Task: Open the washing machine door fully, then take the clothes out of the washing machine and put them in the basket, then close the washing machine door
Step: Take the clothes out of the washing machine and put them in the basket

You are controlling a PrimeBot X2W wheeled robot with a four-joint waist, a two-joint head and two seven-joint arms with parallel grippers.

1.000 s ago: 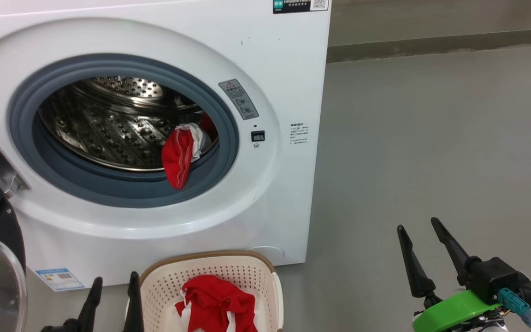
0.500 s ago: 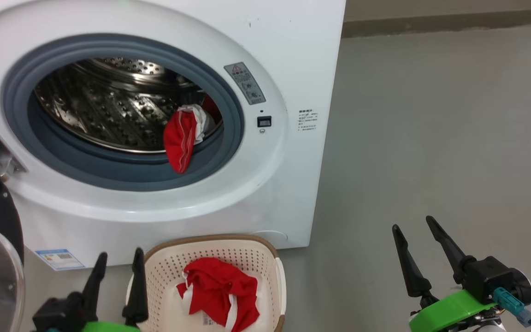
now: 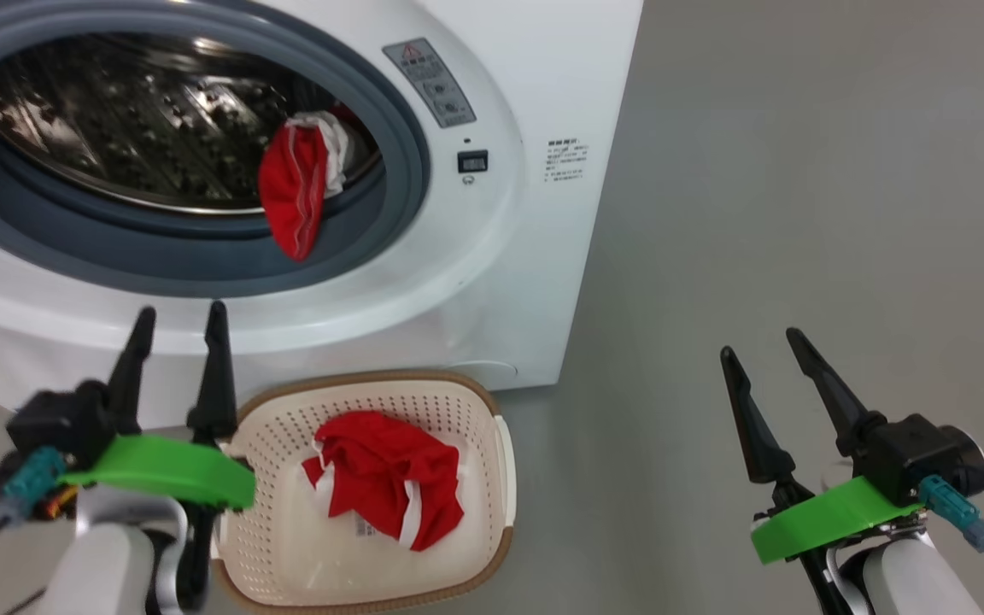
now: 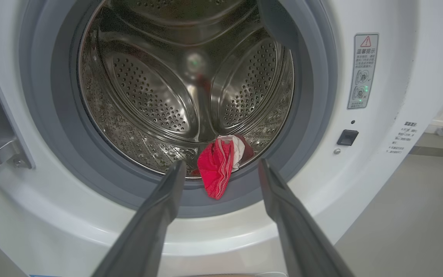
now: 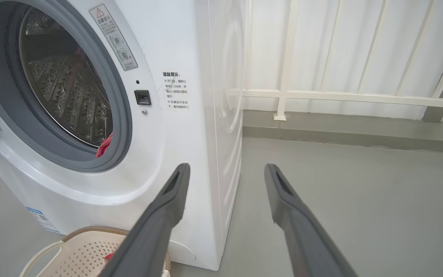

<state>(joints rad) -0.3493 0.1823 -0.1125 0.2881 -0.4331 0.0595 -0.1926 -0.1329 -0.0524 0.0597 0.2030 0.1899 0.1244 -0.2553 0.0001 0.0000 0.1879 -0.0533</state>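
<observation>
Both arms are up in front of the washing machine (image 3: 535, 256). My left pincer (image 3: 182, 309) is spread wide and empty, hovering just left of the basket (image 3: 372, 377), and its wrist camera looks straight into the drum mouth. My right pincer (image 3: 760, 342) is just as wide with nothing in it, out over bare floor well to the right of the machine. The basket sits on the floor at the machine's foot, with one crumpled garment (image 3: 385, 487) lying in it. A hanging garment (image 3: 291, 201), red with white trim, droops from the drum's lower right lip over the grey ring (image 3: 202, 260). I reckon it's light, limp cloth, not slippery. I'd pinch the thick bunched part on the ring, not the thin dangling tip, and expect some drag on the rubber.
</observation>
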